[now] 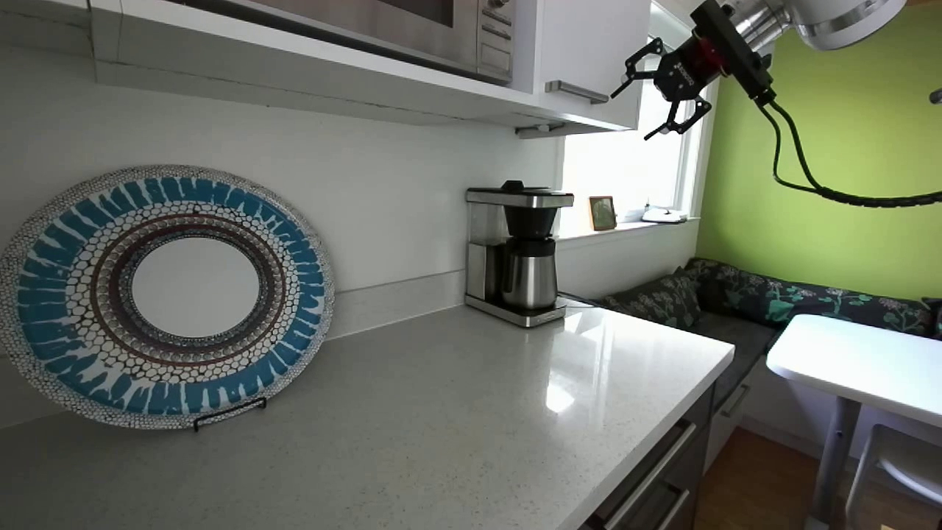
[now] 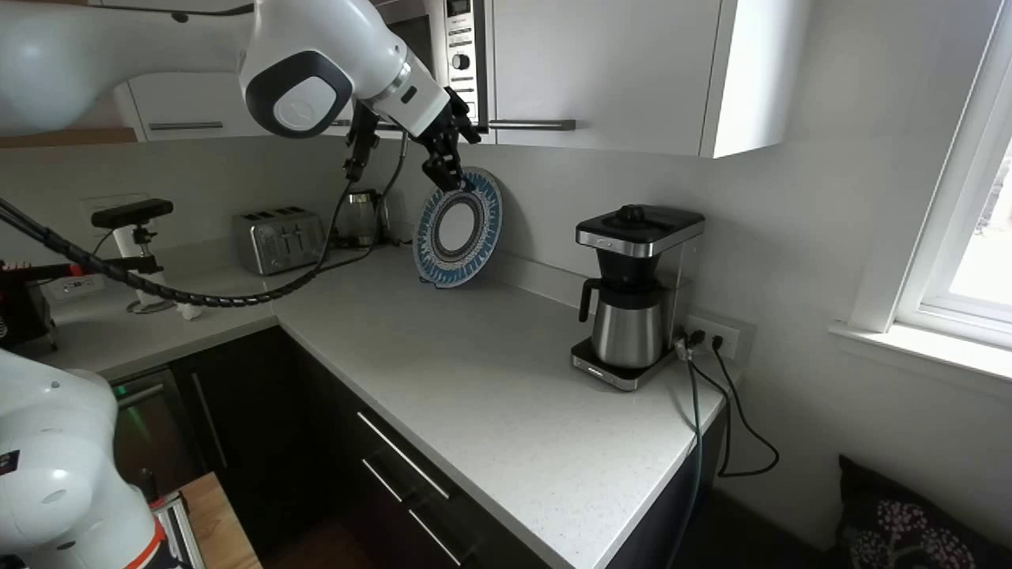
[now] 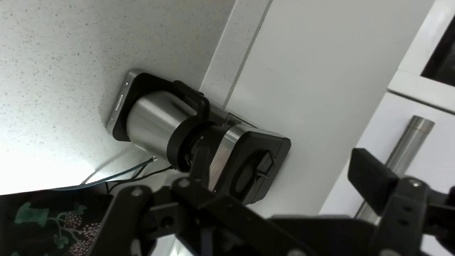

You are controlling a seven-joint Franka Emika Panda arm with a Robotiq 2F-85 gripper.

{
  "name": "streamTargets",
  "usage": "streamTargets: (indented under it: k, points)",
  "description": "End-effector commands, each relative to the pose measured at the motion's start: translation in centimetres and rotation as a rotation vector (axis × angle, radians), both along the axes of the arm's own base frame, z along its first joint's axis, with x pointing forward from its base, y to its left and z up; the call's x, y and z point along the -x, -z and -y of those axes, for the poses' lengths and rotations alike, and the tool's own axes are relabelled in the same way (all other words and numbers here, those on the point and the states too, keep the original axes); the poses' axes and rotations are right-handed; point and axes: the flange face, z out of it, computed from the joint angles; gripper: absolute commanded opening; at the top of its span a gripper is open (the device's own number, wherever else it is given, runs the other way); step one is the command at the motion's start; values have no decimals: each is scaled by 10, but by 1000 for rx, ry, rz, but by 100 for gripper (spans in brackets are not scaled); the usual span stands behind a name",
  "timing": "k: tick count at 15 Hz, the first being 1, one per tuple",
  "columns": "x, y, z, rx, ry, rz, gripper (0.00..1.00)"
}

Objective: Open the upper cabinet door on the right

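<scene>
The upper right cabinet door is white and closed. It shows in both exterior views (image 1: 592, 44) (image 2: 601, 67) and in the wrist view (image 3: 385, 129). Its metal bar handle (image 1: 576, 91) runs along the lower edge, and also shows in an exterior view (image 2: 545, 125) and in the wrist view (image 3: 403, 151). My gripper (image 1: 633, 115) is open and empty, in front of the door near handle height. It also shows in an exterior view (image 2: 461, 160). In the wrist view the gripper (image 3: 286, 170) has its right finger covering part of the handle; I cannot tell whether they touch.
A coffee maker (image 2: 628, 324) stands on the counter (image 2: 490, 379) below the door. A microwave (image 2: 462, 59) sits left of the door. A blue patterned plate (image 2: 431, 237) leans against the wall. A toaster (image 2: 281, 241) stands farther back. The arm's cable (image 2: 213, 299) hangs over the counter.
</scene>
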Motion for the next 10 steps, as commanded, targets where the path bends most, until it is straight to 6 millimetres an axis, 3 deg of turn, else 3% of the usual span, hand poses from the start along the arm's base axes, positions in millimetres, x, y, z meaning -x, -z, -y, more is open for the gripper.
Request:
streamTargets:
  k: [1,6,10]
  points:
    - [-7,-12,4,-74,49,33,100]
    - [-21,-27,-10,-98,129,92,100]
    - [-38,-29,-24,-117,192,141,100]
